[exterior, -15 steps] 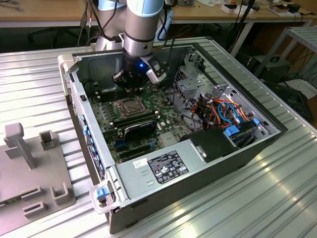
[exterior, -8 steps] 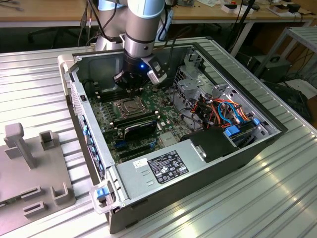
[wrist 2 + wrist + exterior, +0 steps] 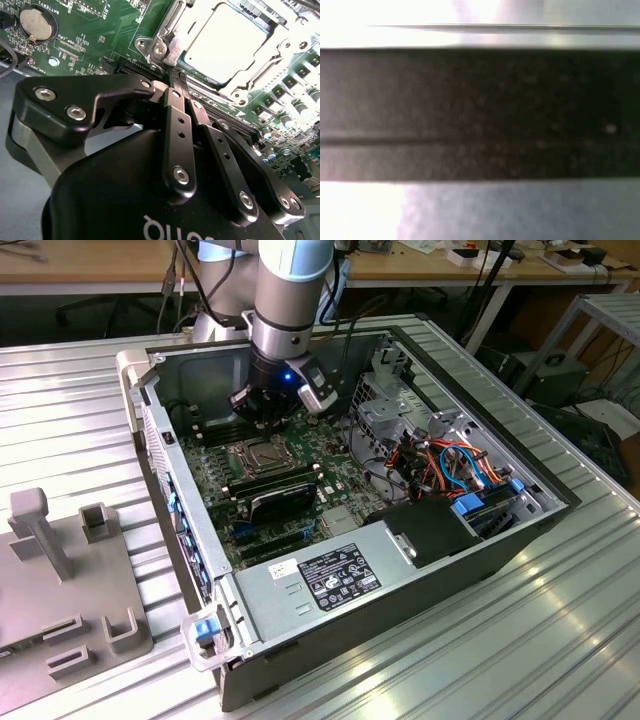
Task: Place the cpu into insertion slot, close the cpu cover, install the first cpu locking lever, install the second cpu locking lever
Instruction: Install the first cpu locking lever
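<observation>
In the second wrist view the cpu, a pale silver square, lies flat in the insertion slot on the green motherboard. The cpu cover lies down around it as a silver frame. A thin metal lever rod runs along the socket edge nearest my fingertips. My gripper is shut, its two black fingers pressed together with nothing visible between them, the tips just off the socket's corner. In the exterior view the gripper hangs inside the open computer case, just behind the socket.
Black memory sticks lie in front of the socket. A power supply and coloured cables fill the case toward the exterior view's right. The case wall stands at the left, with a grey fixture outside it. A coin battery sits on the board.
</observation>
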Motion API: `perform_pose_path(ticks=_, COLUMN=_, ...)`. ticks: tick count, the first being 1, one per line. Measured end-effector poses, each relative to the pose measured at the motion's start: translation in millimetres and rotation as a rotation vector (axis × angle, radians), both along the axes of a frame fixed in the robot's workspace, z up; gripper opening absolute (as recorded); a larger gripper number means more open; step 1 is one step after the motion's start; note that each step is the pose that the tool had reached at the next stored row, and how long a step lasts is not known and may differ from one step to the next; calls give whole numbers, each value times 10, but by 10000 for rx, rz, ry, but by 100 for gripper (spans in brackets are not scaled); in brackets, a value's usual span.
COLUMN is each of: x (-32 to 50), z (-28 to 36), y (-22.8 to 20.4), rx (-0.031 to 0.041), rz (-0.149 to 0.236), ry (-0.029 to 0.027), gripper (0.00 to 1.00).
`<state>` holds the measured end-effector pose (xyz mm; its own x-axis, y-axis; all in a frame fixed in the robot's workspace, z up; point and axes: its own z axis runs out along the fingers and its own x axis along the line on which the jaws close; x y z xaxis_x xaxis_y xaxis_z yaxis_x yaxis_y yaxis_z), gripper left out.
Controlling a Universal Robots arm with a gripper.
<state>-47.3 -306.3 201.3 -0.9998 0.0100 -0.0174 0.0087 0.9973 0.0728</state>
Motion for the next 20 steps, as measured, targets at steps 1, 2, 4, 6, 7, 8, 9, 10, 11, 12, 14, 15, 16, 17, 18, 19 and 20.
perform_pose_path(ticks=1, x=0, z=-4, y=2, rx=10, rz=15, ry=3, gripper=11)
perform_pose_path(ticks=2, x=0, z=-6, y=4, rx=19, rz=26, ry=7, gripper=11)
perform_pose_path(ticks=4, x=-2, z=-8, y=9, rx=68, rz=47, ry=12, gripper=11)
perform_pose_path(ticks=6, x=0, z=-5, y=12, rx=85, rz=56, ry=8, gripper=11)
perform_pose_path(ticks=7, x=0, z=5, y=13, rx=93, rz=56, ry=5, gripper=11)
perform_pose_path(ticks=8, x=1, z=16, y=14, rx=95, rz=56, ry=4, gripper=11)
perform_pose_path(ticks=9, x=0, z=42, y=12, rx=85, rz=57, ry=9, gripper=11)
perform_pose_path(ticks=10, x=0, z=64, y=12, rx=84, rz=57, ry=9, gripper=11)
perform_pose_path(ticks=11, x=0, z=69, y=10, rx=78, rz=57, ry=9, gripper=11)
perform_pose_path(ticks=12, x=0, z=71, y=6, rx=75, rz=57, ry=9, gripper=11)
perform_pose_path(ticks=14, x=-1, z=74, y=-6, rx=69, rz=57, ry=10, gripper=11)
perform_pose_path(ticks=15, x=0, z=75, y=-10, rx=66, rz=57, ry=10, gripper=11)
perform_pose_path(ticks=16, x=-1, z=82, y=-19, rx=62, rz=56, ry=10, gripper=11)
perform_pose_path(ticks=17, x=-1, z=86, y=-22, rx=63, rz=55, ry=10, gripper=11)
perform_pose_path(ticks=18, x=-1, z=89, y=-24, rx=62, rz=57, ry=10, gripper=11)
perform_pose_path(ticks=19, x=0, z=91, y=-25, rx=63, rz=56, ry=9, gripper=11)
perform_pose_path(ticks=20, x=0, z=91, y=-25, rx=64, rz=57, ry=9, gripper=11)
